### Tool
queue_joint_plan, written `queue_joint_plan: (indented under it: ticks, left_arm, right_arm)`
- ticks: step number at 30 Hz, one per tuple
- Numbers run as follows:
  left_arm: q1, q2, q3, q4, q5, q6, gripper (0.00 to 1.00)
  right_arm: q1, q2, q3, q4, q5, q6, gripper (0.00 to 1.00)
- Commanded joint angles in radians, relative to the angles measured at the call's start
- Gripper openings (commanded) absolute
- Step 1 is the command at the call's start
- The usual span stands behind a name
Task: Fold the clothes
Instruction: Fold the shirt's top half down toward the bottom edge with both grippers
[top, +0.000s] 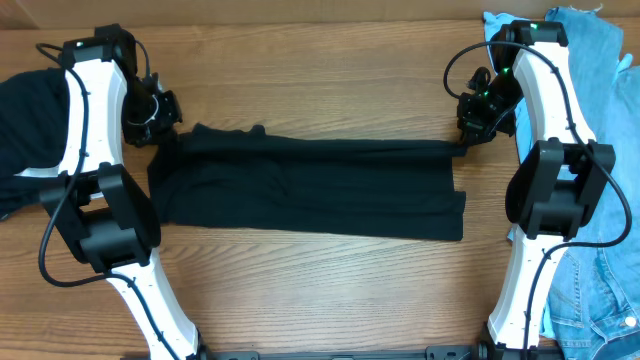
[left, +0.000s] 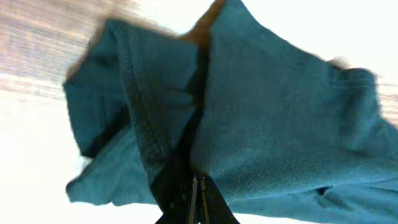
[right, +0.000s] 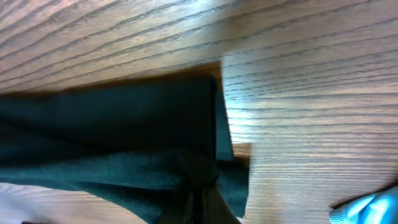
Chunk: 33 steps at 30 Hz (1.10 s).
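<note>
The black T-shirt (top: 310, 185) lies as a long folded band across the middle of the wooden table (top: 320, 290). My left gripper (top: 166, 137) is shut on the shirt's upper left corner, and in the left wrist view the cloth (left: 273, 112) bunches up from the closed fingertips (left: 198, 182). My right gripper (top: 468, 140) is shut on the upper right corner. The right wrist view shows the shirt's straight edge (right: 124, 124) gathered into the shut jaws (right: 200, 182).
Another black garment (top: 25, 120) is heaped at the far left edge under the left arm. Light-blue cloth (top: 497, 25) and denim-blue cloth (top: 600, 70) lie along the right edge behind the right arm, with more denim (top: 590, 300) nearer the front.
</note>
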Motion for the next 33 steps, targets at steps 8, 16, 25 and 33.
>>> queue_joint_plan:
  ticks: [8, 16, 25, 33]
  left_arm:
    - [0.013, -0.024, -0.004, -0.078, -0.092, 0.027, 0.04]
    - [0.010, -0.024, -0.025, -0.172, -0.114, 0.038, 0.04]
    - [0.008, -0.024, -0.174, -0.133, -0.146, 0.045, 0.04]
    - [0.009, -0.024, -0.187, -0.113, -0.163, 0.045, 0.04]
  right_arm:
    - [-0.010, -0.023, -0.144, 0.000, 0.030, 0.025, 0.04]
    - [-0.011, -0.088, -0.154, 0.000, 0.097, 0.059, 0.04]
    - [-0.011, -0.087, -0.258, 0.000, 0.098, 0.052, 0.04]
    - [-0.010, -0.087, -0.262, 0.000, 0.097, 0.053, 0.11]
